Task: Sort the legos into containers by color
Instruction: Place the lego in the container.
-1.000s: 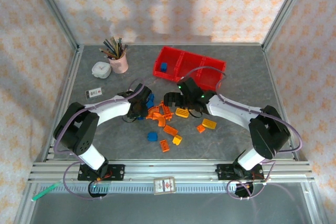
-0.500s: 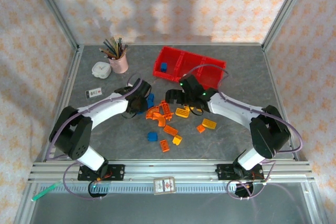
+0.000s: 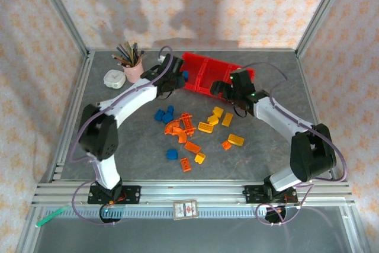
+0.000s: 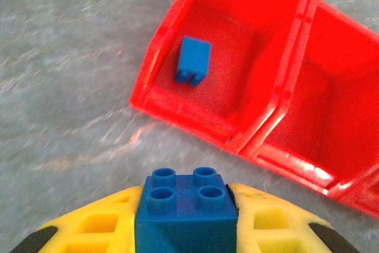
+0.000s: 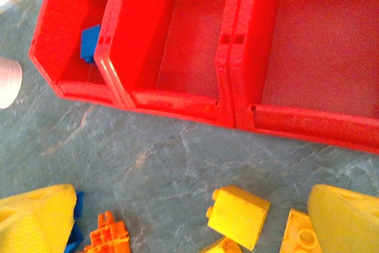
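Left gripper [image 4: 186, 224] clamped on a blue brick [image 4: 185, 198] at the red bins' [image 3: 204, 74] 9 o'clock end, where a second blue brick [image 4: 193, 59] lies, presumably matching colours; right gripper [image 5: 192, 220] gapes empty above yellow bricks [image 5: 237, 214]

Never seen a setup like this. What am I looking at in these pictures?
Two robot arms are bolted to a table, each ending in a two-finger gripper. One picture looks down from above; the other two come from cameras on the wrists. Blue, orange and yellow legos lie loose on the table near a row of red bins, with one blue lego inside the end compartment. A pencil cup and white dish stand behind. The left gripper is shut on a blue brick near that compartment; the right gripper is open, hovering over yellow bricks.
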